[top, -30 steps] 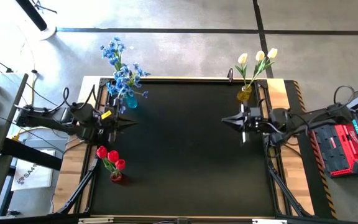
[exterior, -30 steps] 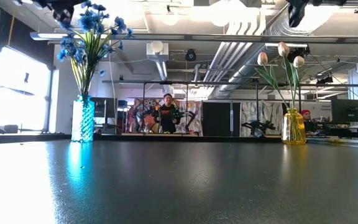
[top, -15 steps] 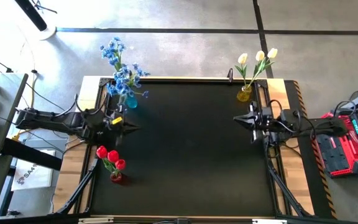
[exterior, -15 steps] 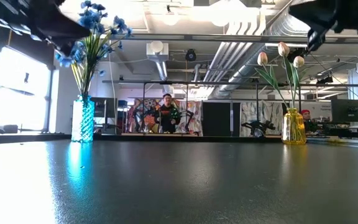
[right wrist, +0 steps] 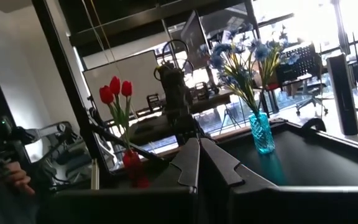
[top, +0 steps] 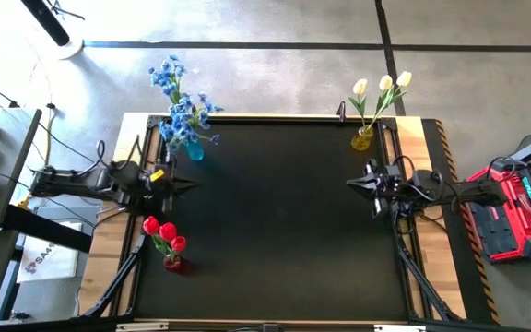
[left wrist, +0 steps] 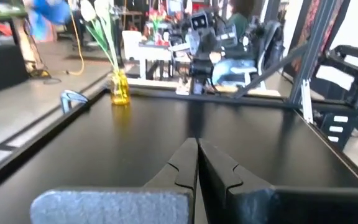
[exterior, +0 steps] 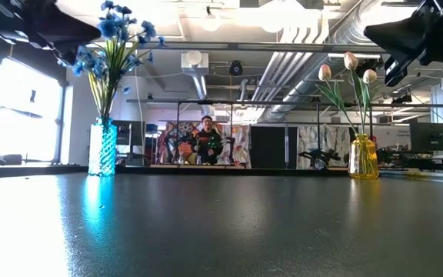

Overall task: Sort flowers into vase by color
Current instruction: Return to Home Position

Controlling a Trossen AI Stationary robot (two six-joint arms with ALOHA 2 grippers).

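Three vases stand on the black table [top: 284, 231]. A blue vase [top: 194, 150] at the far left corner holds blue flowers [top: 181, 111]. A yellow vase [top: 363, 140] at the far right corner holds cream tulips [top: 381, 88]. A red vase [top: 172, 263] by the left edge holds red tulips [top: 162, 232]. My left gripper [top: 194, 185] hangs shut over the left edge, between the blue and red vases. My right gripper [top: 348, 184] hangs shut over the right edge, nearer than the yellow vase. Both point inward over the table and hold nothing.
Wooden strips [top: 422, 166] border the table's left and right sides. A red case [top: 510, 217] sits on the floor beyond the right edge. In the low view a person [exterior: 208, 138] stands far behind the table. A person's hand [right wrist: 17, 180] shows in the right wrist view.
Both arms have sunk, coming down into the top of the low view. My right gripper has also drawn back toward the table's right edge and rolled a little. Both stay shut. The vases and flowers have not moved.
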